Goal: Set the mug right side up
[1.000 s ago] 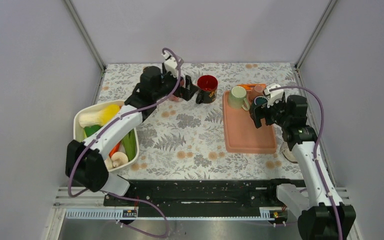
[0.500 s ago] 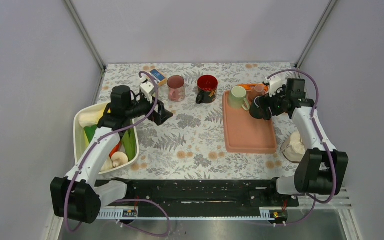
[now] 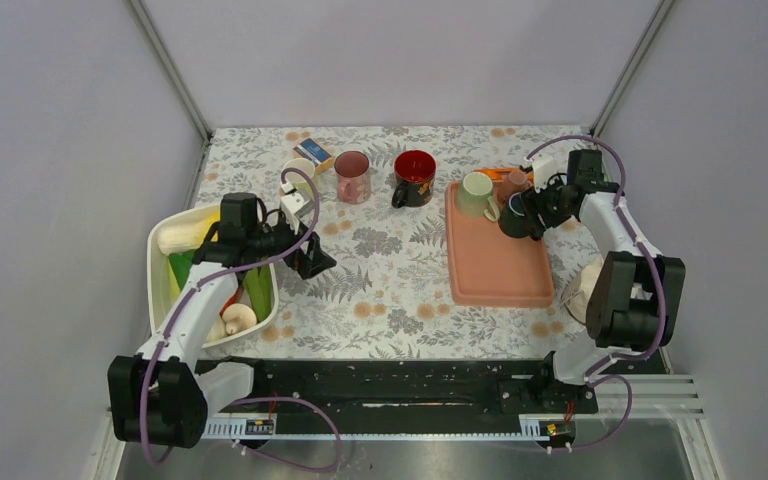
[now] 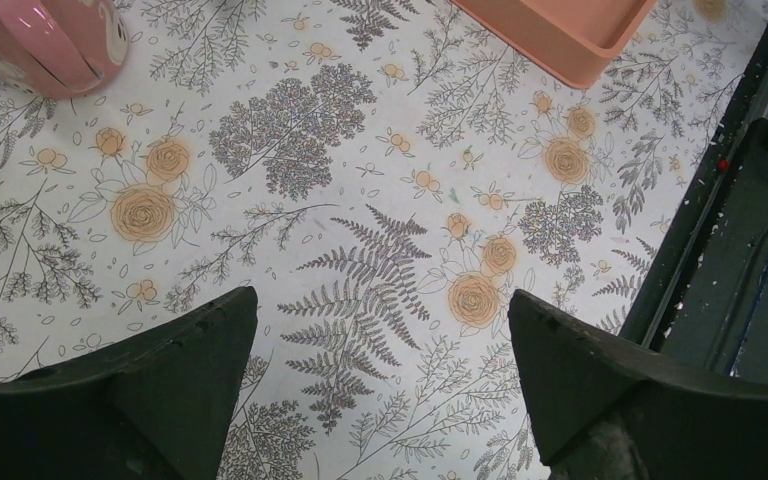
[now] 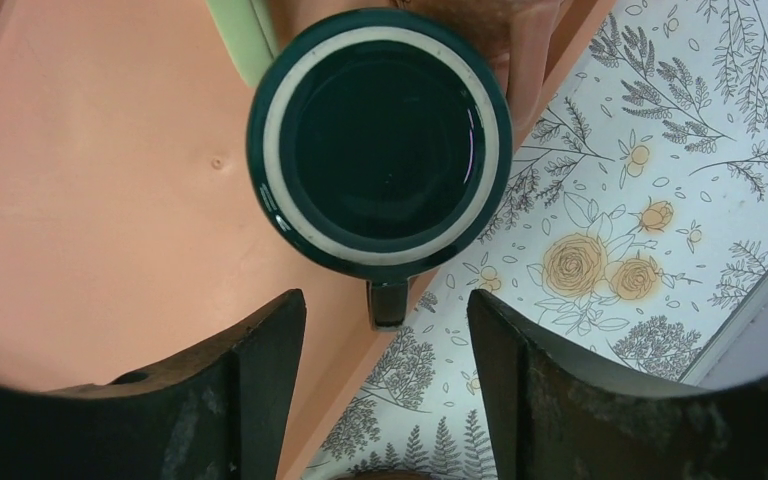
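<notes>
A dark green mug [image 5: 380, 140] stands on the right edge of the pink tray [image 5: 90, 220]. The face toward the right wrist camera is a flat dark disc with a white ring, apparently its base. Its handle [image 5: 388, 303] points toward my right gripper [image 5: 385, 300]. The right gripper is open, its fingers either side of the handle and short of the mug body. In the top view the mug [image 3: 513, 217] sits just left of the right gripper [image 3: 532, 207]. My left gripper [image 3: 315, 258] is open and empty above the bare tablecloth [image 4: 380, 300].
A pink mug [image 3: 351, 176], a red-and-black mug [image 3: 414, 177] and a small box [image 3: 312, 153] stand at the back. A pale green mug [image 3: 477, 194] is on the tray [image 3: 500, 275]. A white basket [image 3: 156, 262] of vegetables is at the left. A white object [image 3: 588, 290] lies at the right.
My left arm has pulled back from the pink mug toward the near left, open. My right gripper has turned and come down onto the dark green mug.
</notes>
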You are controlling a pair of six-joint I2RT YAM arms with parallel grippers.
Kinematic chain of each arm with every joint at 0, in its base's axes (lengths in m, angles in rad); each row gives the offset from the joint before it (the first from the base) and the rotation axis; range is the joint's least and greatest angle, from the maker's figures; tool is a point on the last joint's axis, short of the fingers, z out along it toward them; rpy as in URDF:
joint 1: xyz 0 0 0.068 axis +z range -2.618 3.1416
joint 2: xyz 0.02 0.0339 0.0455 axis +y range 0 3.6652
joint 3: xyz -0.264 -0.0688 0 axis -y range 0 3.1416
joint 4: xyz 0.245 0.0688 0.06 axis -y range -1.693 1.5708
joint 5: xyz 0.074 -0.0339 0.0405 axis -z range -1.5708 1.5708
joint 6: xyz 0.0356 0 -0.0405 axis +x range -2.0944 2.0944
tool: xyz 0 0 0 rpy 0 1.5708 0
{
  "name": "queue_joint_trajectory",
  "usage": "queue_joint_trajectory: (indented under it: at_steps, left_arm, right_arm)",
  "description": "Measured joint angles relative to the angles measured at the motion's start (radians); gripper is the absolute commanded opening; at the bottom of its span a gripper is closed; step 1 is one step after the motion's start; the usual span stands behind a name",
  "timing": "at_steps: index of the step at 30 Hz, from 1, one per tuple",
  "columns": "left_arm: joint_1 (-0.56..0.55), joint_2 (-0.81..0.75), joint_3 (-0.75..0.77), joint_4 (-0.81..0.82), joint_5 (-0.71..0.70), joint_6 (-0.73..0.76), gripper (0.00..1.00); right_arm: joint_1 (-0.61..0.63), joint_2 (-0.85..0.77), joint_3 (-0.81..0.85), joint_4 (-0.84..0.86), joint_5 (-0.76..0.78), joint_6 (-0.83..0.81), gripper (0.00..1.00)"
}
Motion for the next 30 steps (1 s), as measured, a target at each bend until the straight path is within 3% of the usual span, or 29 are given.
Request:
queue_joint_trajectory:
  at_steps: [10,16,23,30]
  left_arm:
    - [0.031,0.010,0.000,-0.023,0.061,0.026,0.99]
    - [0.040,0.030,0.000,-0.035,0.083,0.030,0.99]
    - [0.046,0.051,0.000,-0.037,0.100,0.031,0.99]
    - [0.050,0.056,0.000,-0.047,0.117,0.033,0.99]
  right_arm:
    - [-0.011,0.089,0.030,-0.003,0.005,-0.045,0.52]
    - [-0.011,0.105,0.037,-0.005,0.003,-0.050,0.35]
    - [-0.011,0.105,0.037,-0.016,-0.004,-0.054,0.02]
    - [-0.011,0.073,0.000,0.008,-0.003,-0.056,0.00]
